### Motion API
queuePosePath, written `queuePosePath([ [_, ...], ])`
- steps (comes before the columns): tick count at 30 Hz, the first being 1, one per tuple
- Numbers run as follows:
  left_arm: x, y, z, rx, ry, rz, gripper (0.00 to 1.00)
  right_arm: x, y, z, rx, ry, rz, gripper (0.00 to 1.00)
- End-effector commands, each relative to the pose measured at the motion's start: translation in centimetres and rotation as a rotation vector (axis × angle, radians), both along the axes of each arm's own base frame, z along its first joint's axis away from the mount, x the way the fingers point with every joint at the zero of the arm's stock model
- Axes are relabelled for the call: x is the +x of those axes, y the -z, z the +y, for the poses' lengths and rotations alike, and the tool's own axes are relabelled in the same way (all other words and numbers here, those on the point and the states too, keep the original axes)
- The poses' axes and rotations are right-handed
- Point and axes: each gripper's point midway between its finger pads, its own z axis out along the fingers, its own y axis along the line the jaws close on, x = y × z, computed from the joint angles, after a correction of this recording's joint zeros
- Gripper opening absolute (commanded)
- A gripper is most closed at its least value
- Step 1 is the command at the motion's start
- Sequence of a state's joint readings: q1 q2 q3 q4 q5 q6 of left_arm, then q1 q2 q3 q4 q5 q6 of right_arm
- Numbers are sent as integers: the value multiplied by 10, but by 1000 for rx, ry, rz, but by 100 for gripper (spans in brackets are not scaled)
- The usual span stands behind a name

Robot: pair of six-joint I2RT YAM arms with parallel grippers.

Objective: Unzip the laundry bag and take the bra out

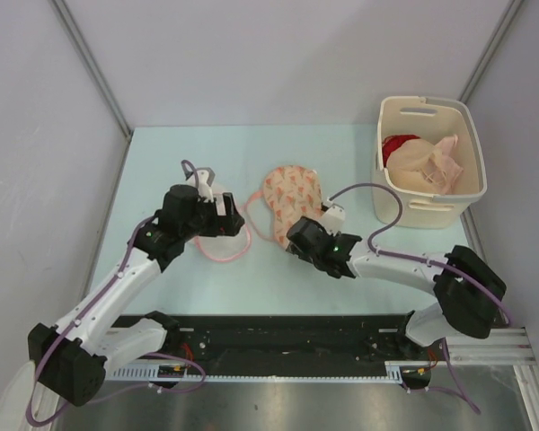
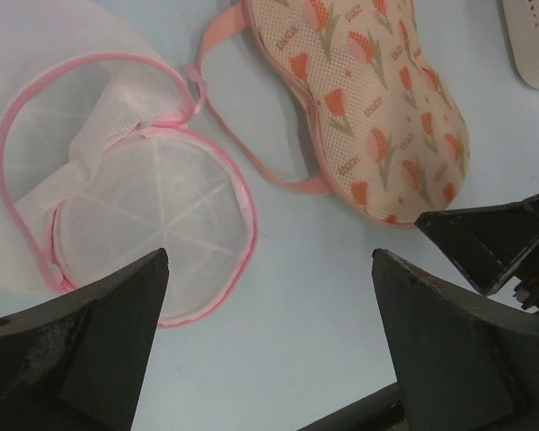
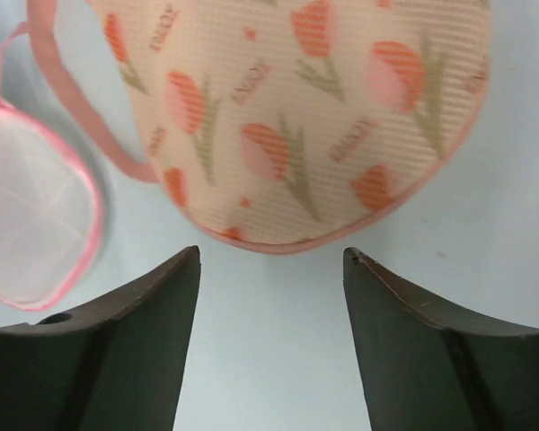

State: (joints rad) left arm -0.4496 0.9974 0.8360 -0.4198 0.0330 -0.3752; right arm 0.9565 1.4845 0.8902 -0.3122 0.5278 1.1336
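Gaping right fingers (image 3: 117,359) beside laundry bag (image 3: 296,117)

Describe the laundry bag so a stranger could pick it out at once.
On the pale blue table, look at the middle, left of the white basket. The laundry bag lies flat there, a peach figure-eight pouch. Its red tulip print sets it apart from the plain round white mesh pouch on its left.

left arm (image 1: 117,283) stretched forward, left hand (image 2: 270,259) angled down, fingers spread wide, holding nothing. right arm (image 1: 404,267) folded in toward centre, right hand (image 3: 271,253) likewise spread and empty.
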Motion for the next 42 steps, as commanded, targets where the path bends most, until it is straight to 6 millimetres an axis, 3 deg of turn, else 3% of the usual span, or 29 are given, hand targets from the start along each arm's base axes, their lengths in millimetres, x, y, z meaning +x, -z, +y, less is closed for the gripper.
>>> queuePosePath([
  [1, -3, -8, -20, -76, 80, 0, 100, 0, -34, -59, -118, 140, -99, 71],
  [3, -7, -10, -26, -99, 119, -6, 100, 3, -46, -77, -183, 125, -149, 69],
  [4, -8, -14, -32, -121, 145, -14, 100, 10, -61, -82, -157, 137, -202, 67],
  [5, -8, -13, -33, -124, 154, -13, 100, 14, -52, -92, -224, 82, -205, 65],
  [6, -7, -12, -33, -119, 153, -14, 100, 32, -52, -108, -219, 101, -207, 64],
  [7, -7, -10, -31, -109, 145, -7, 100, 43, -52, -94, -119, 30, -191, 63],
  [10, -5, -14, -26, -86, 120, 0, 100, 65, -32, -102, -50, -23, -96, 65],
  [11, -7, -16, -26, -88, 124, -6, 100, 67, -19, -103, -59, -37, -56, 66],
  [16, -5, -25, -25, -109, 102, -28, 100, 66, 8, -114, -127, -13, 21, 64],
  [19, 0, -32, -28, -114, 104, -32, 100, 60, 20, -89, -106, -64, 35, 54],
  [21, 2, -30, -27, -96, 101, -26, 100, 47, 24, -52, -72, -164, 30, 49],
  [25, 7, -34, -16, -37, 56, -32, 100, 25, 3, 25, 99, -357, -5, 41],
  [27, 10, -39, -9, 1, 34, -37, 100, 8, -14, 51, 145, -461, -20, 41],
  [29, 12, -45, 0, 39, 7, -44, 100, 3, -45, 56, 131, -503, -117, 45],
  [32, 13, -45, 1, 60, 17, -49, 100, 12, -67, 27, 47, -417, -198, 60],
  [33, 15, -45, -2, 51, 23, -52, 100, 25, -64, 2, -13, -348, -191, 63],
  [37, 11, -36, -22, 7, 79, -21, 100, 45, -63, -67, -96, -157, -140, 64],
  [40, 6, -33, -44, 32, 106, -20, 100, 43, -76, -106, -161, -59, -156, 64],
  [42, 3, -24, -57, 91, 97, -23, 100, 40, -97, -131, -187, 9, -206, 64],
])
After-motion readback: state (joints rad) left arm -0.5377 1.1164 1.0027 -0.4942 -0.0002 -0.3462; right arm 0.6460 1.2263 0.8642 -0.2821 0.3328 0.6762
